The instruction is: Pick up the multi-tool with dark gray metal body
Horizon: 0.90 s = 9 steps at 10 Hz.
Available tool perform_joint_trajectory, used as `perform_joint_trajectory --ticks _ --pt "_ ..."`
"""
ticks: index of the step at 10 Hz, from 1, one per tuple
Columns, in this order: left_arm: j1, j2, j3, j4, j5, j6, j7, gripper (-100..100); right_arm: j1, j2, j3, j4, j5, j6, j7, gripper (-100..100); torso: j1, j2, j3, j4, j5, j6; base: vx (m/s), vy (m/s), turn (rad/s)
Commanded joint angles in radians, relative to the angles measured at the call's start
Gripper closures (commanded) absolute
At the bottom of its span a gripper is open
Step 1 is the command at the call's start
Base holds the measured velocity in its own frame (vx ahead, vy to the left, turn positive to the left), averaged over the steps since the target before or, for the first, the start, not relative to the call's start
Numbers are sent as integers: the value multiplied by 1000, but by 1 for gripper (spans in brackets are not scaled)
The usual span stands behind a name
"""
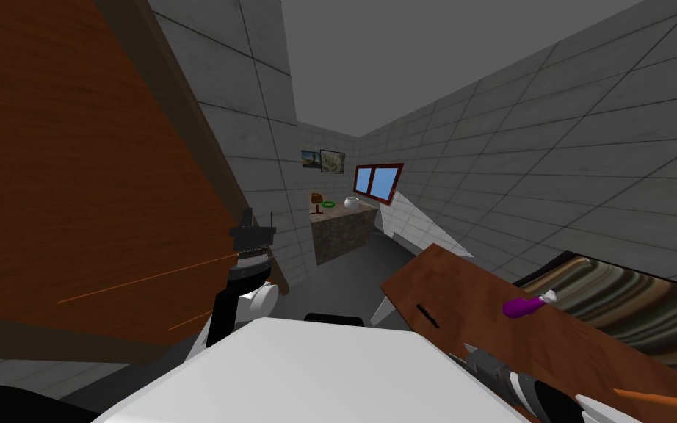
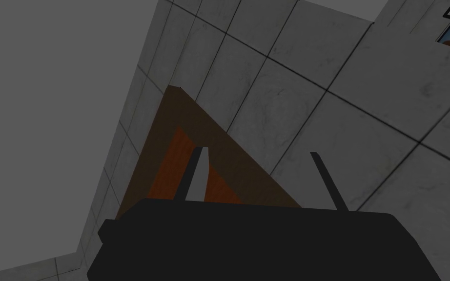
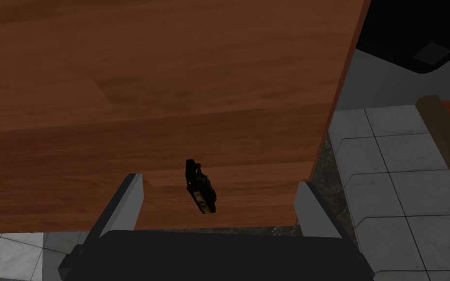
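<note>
Right now, the multi-tool [image 3: 200,188] is lying flat on the brown wooden table [image 3: 170,88], close to its edge. It is being shown as a small, dark, long thing with a bumpy outline and a pale patch near one end. Its long side is sitting at a slant. One end is pointing toward the dark block of the right gripper [image 3: 219,183], and the other end is pointing away across the table top. The tool is lying beyond the tips of the two grey fingers [image 3: 127,200], which are being held wide apart and are not touching it. The table top is smooth, with wavy wood lines. Grey tiles [image 3: 399,161] are being shown past the table's edge. In the head view, a purple thing [image 1: 522,307] with a white tip is lying farther along the same table. The left gripper [image 1: 259,214] is being held up beside a big brown wooden board [image 1: 73,169], well apart from the tool. Its thin fingers [image 2: 197,175] are being held open too.
</note>
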<state>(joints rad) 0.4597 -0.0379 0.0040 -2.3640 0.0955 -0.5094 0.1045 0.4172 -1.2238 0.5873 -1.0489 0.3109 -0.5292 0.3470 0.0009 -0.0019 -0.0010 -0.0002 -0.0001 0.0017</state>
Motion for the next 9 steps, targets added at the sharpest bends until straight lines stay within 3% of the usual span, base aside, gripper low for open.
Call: perform_joint_trajectory --ticks 1,9 --pt "0 0 0 0 0 0 0 0 0 0 0 0 0 0 0 -100 0 0 0 0 0 0 2 6 23" --pt "0 0 0 0 0 0 0 0 4 -5 8 8 7 2 5 -100 0 0 0 0 0 0 3 -1 -3"
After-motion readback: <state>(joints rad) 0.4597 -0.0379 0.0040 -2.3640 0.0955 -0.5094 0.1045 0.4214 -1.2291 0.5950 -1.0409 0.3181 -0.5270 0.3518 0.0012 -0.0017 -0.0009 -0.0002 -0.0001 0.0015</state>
